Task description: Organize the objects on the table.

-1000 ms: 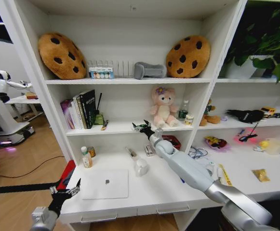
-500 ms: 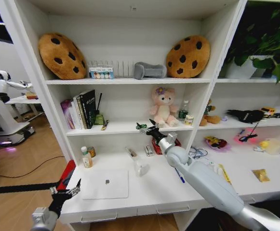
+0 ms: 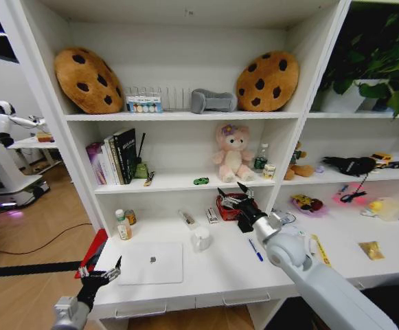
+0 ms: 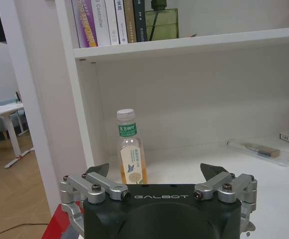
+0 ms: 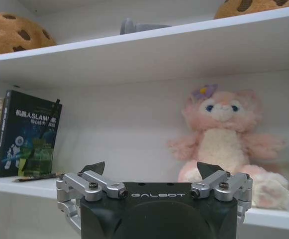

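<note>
Right claw [image 3: 235,191] gapes empty in front of the shelved toy car [image 3: 200,181]; we judge another tabletop [image 3: 220,271] pick next.

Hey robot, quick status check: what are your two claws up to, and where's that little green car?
Right gripper open, empty, in front of the shelf. Left gripper open, idle at desk's front corner. Green toy car on shelf beside pink plush.

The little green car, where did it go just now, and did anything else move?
The right gripper let go of the little green car. It now sits by itself on the shelf beside the pink plush. The gripper, open and empty, has drawn back from the shelf. The left gripper stayed parked at the front edge, and the laptop and mug stayed put.
</note>
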### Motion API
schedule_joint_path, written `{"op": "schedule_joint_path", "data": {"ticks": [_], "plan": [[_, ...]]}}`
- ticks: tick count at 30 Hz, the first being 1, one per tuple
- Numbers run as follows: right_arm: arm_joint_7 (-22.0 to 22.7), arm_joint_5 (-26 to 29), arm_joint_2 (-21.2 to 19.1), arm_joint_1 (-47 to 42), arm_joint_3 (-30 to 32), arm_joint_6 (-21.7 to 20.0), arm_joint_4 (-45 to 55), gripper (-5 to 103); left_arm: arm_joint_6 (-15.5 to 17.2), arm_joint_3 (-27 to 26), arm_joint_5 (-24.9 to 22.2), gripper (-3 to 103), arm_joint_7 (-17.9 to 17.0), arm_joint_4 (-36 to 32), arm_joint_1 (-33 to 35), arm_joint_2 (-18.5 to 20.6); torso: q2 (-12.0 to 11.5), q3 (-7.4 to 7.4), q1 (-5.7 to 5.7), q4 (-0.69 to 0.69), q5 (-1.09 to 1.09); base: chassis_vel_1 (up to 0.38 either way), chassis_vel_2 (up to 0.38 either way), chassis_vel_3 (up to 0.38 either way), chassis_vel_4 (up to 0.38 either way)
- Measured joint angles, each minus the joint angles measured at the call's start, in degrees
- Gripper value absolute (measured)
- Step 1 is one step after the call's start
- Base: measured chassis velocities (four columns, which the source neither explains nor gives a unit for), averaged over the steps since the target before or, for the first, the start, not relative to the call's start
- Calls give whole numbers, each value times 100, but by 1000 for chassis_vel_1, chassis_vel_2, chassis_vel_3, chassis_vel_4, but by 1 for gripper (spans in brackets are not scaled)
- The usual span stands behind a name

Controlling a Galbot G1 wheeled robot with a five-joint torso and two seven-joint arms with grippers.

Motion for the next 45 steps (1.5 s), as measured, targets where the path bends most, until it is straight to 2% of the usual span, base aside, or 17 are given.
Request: {"op": "schedule_joint_path", "data": {"ticks": [2, 5, 14, 21, 27, 37, 45], "plan": [[-44, -94, 32, -290, 206, 53, 45, 100, 6, 27, 10, 100, -13, -20, -17, -6, 0, 0, 0, 0, -1, 0, 0, 0, 0], [-139, -439, 289, -1215, 831, 263, 107, 100, 32, 71, 3, 100, -61, -70, -112, -35, 0, 0, 0, -3, 0, 0, 0, 0, 0], [-168, -1003, 819, -2120, 1237, 711, -38, 100, 49, -30, -95, 100, -69, -134, -147, -44, -1, 0, 0, -1, 0, 0, 0, 0, 0], [-183, -1260, 1078, -2526, 1358, 936, -60, 100, 16, -124, -169, 100, -68, -155, -183, -110, -1, 0, 1, 0, -1, 0, 0, 0, 0], [-242, -1467, 1340, -2947, 1523, 1128, -34, 100, -234, -169, -161, 100, -112, -288, -221, -180, -1, 0, 1, -1, -1, 0, 0, 0, 0], [-306, -1595, 1604, -3332, 1717, 1316, -75, 100, -272, -592, -378, 100, -150, -397, -15, -191, -1, 0, 0, -1, -1, 0, 0, 0, 0], [-354, -1801, 1809, -3420, 1795, 1478, -315, 100, -266, -632, -427, 100, -131, -307, -67, -203, -1, 0, 0, -1, -1, 0, 0, 0, 0]]}}
